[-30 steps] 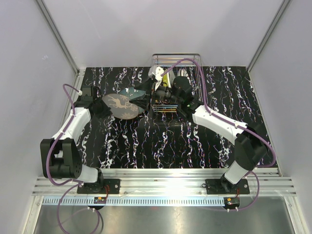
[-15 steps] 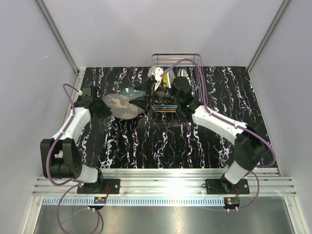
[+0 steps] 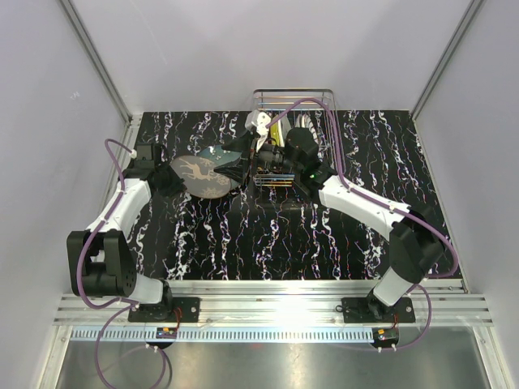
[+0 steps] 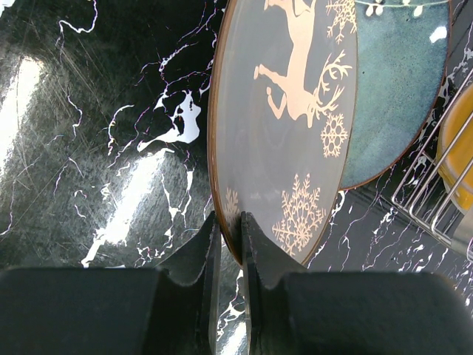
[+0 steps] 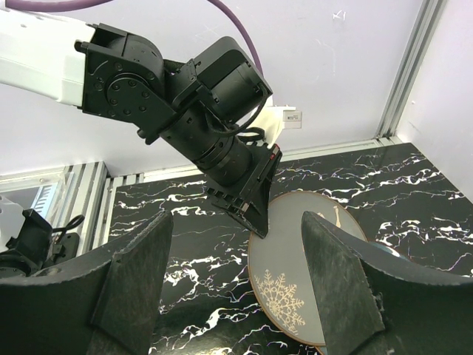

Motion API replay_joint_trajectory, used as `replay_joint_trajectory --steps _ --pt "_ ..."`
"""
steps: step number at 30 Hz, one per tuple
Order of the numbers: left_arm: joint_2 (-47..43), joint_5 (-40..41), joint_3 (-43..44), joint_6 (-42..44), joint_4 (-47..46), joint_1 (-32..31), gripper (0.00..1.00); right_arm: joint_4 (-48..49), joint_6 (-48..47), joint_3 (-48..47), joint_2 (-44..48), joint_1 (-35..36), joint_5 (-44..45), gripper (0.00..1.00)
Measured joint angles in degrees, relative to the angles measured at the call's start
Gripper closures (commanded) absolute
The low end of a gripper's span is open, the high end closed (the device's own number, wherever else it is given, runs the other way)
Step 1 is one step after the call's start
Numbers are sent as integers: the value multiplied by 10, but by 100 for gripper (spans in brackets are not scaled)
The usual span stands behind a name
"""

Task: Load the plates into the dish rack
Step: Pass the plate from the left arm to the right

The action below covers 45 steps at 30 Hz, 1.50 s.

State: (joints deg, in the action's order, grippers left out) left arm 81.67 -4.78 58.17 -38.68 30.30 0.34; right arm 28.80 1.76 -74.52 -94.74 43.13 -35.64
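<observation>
My left gripper [image 4: 229, 222] is shut on the near rim of the grey-brown deer plate [image 4: 288, 126], which is left of the dish rack [image 3: 293, 94] in the top view [image 3: 201, 174]. The deer plate overlaps a dark-rimmed teal plate [image 4: 399, 96] behind it. My right gripper [image 5: 235, 244] is open and empty. It sits by the rack's left front corner [image 3: 243, 156], facing the deer plate [image 5: 295, 274] and the left gripper [image 5: 251, 200]. Several plates stand in the rack, one of them orange-yellow [image 4: 458, 148].
The rack's wire wall [image 4: 432, 192] lies just right of the teal plate. The black marbled table [image 3: 268, 235] is walled by white panels at left, right and back. The right arm's purple cable [image 3: 332, 138] loops over the rack.
Almost nothing. The right wrist has edged very slightly by the rack. The left gripper still holds the deer plate in the same place.
</observation>
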Motion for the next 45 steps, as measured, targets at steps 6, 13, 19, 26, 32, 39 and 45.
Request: replay_joint_trajectory --steps 6,13,19,26,32,39,45 --pt "0 0 7 8 2 0 100 -3 -1 0 -3 0 0 23" --pt "0 0 14 18 10 0 100 -12 -6 0 -9 0 0 23" --pt "0 1 21 30 16 0 100 -12 -6 0 -15 3 0 23" --pt "0 4 29 42 23 0 100 -18 -7 0 -21 4 0 24" --pt "0 7 37 47 27 -1 100 -21 -15 0 -21 5 4 23" --pt "0 8 38 59 23 -1 100 -21 -7 -1 -21 7 12 24" --pt "0 9 38 74 12 -1 100 -82 -35 3 3 11 37 24"
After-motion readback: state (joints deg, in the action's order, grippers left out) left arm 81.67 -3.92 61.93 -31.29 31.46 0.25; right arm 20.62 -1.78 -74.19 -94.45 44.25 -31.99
